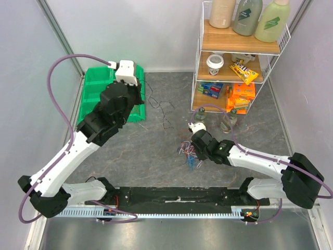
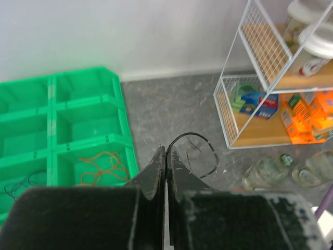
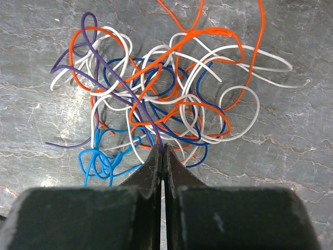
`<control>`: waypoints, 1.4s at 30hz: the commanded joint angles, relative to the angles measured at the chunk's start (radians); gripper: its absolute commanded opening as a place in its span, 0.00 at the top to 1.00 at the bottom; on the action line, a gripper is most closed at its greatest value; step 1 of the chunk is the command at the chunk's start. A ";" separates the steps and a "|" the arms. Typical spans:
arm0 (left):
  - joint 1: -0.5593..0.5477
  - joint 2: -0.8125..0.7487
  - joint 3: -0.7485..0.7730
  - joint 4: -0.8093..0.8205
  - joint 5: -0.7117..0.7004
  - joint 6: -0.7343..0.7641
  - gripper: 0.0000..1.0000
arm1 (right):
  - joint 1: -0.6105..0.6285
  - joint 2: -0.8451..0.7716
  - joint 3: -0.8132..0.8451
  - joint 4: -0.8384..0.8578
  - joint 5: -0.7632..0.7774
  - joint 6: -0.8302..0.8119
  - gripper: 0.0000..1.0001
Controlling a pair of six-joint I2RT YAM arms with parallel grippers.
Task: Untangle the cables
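Observation:
The cables (image 3: 166,99) are a loose tangle of orange, white, dark blue, light blue and purple wires on the grey table, right of centre in the top view (image 1: 188,152). My right gripper (image 3: 162,147) sits at the tangle's near edge, shut on a purple wire (image 3: 155,133); it also shows in the top view (image 1: 195,151). My left gripper (image 2: 166,150) is raised beside the green bin (image 2: 119,112), shut on a thin black wire (image 2: 195,136) that arcs off to the right. Black wire lies on the table right of the left gripper (image 1: 141,99).
The green bin (image 1: 96,94) stands at the far left; one compartment holds orange wires (image 2: 101,166), another dark wires (image 2: 21,182). A white wire shelf (image 1: 237,67) with boxes and bottles stands far right. Two glass bottles (image 2: 265,172) stand at its foot.

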 commanded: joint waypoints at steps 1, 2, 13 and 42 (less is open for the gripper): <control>0.000 -0.007 -0.072 0.002 -0.025 -0.098 0.98 | 0.001 -0.002 0.005 -0.007 0.038 0.018 1.00; 0.003 0.002 -0.080 -0.010 -0.040 -0.093 0.98 | 0.001 -0.005 0.004 -0.005 0.036 0.020 1.00; 0.070 0.281 -0.065 -0.137 0.093 -0.150 0.98 | 0.001 0.011 0.017 -0.011 0.048 0.005 1.00; 0.193 0.175 -0.037 -0.380 0.519 -0.063 0.98 | -0.009 0.103 0.034 0.022 0.036 -0.015 1.00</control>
